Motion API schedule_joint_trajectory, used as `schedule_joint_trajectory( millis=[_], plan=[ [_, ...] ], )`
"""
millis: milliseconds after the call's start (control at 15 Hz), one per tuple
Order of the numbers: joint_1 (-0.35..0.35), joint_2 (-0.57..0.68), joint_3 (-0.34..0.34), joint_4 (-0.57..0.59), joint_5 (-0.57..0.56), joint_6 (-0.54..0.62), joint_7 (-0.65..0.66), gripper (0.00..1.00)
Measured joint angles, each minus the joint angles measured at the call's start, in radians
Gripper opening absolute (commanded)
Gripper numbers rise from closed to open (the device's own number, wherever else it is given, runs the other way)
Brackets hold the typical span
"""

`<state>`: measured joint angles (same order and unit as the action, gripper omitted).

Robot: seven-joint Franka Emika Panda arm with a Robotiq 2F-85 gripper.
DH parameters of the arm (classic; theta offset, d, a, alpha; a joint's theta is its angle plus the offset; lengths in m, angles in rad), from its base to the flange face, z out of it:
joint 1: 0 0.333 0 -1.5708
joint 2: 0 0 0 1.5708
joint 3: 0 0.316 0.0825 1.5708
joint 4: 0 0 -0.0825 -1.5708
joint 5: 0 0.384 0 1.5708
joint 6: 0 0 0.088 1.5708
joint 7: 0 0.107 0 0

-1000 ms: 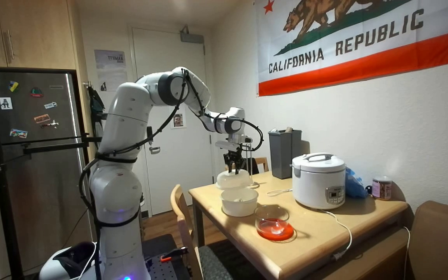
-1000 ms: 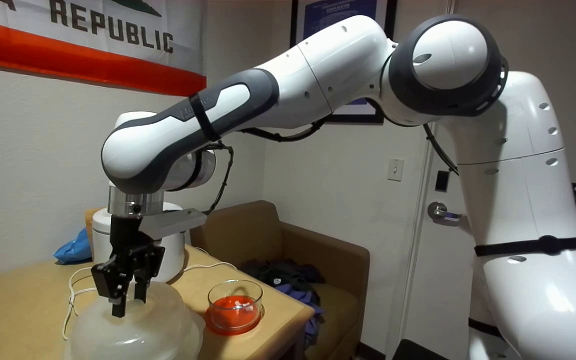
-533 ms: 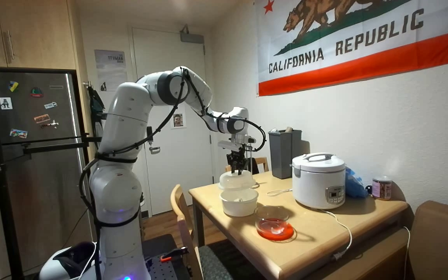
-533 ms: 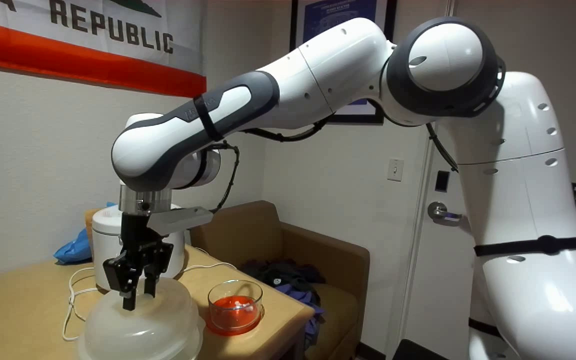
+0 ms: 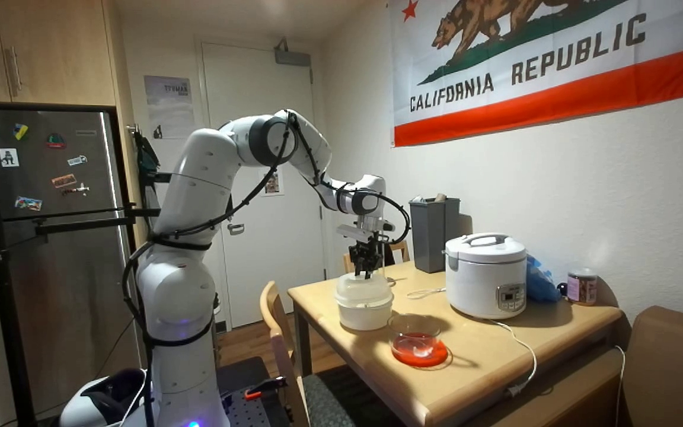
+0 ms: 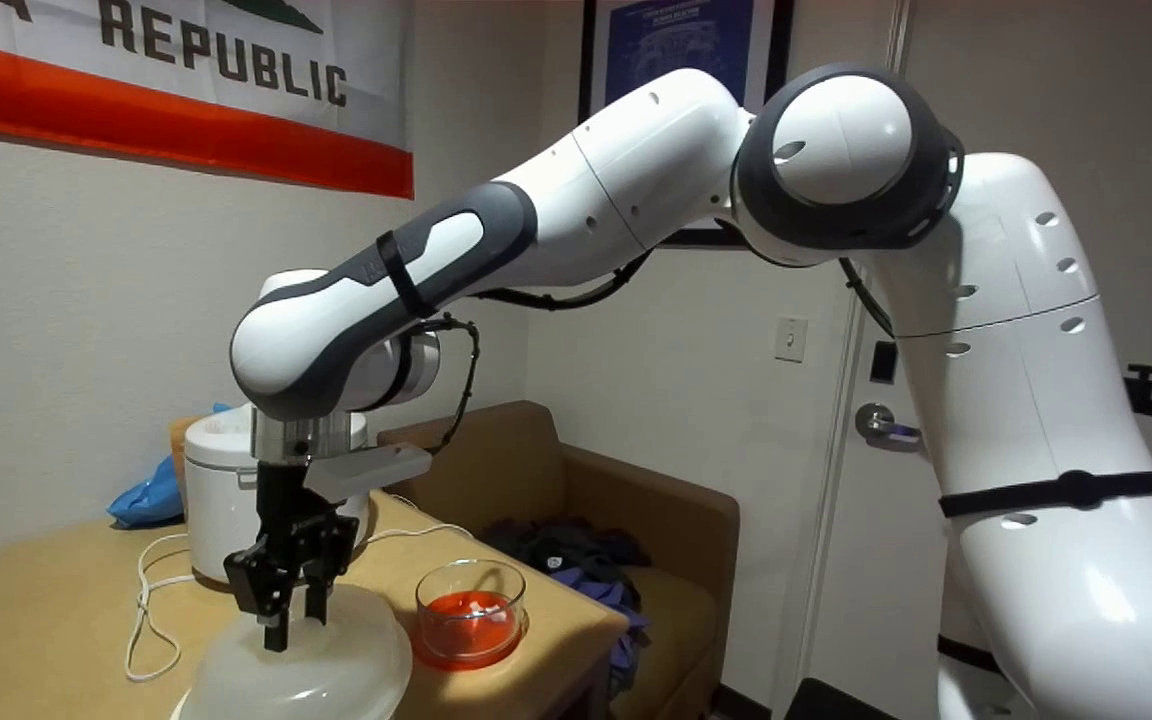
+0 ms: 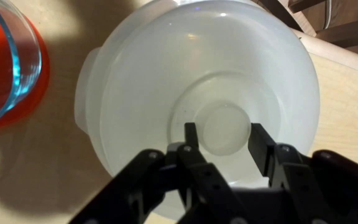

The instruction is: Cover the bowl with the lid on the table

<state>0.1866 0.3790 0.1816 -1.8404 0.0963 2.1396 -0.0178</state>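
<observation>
Lower now, the translucent domed plastic lid sits over the off-white round bowl near an edge of the wooden table, my black gripper pinching the lid's knob; off-centre release could tip it.

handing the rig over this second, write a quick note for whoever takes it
Gripper: jaws shut on the knob of the translucent white lid.
Where: the lid is over the off-white bowl, their rims meeting or nearly so; the bowl stands on the light wooden table.
Done: lid gripped and brought over the bowl.
Left: probably check the seating (I cannot tell if it is flush), then open the jaws and lift clear.
</observation>
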Motion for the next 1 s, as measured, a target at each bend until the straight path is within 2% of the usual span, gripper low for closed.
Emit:
schedule_joint_trajectory(
  millis=[800,867,933,1000],
  plan=[
    [-0.016,0.032,0.0,0.023,0.019,0.0,-0.003,0.2],
    [-0.017,0.033,0.0,0.023,0.02,0.0,-0.003,0.7],
    [-0.019,0.033,0.0,0.023,0.021,0.0,-0.004,0.72],
    [-0.019,0.034,0.0,0.023,0.023,0.0,-0.008,0.78]
  ],
)
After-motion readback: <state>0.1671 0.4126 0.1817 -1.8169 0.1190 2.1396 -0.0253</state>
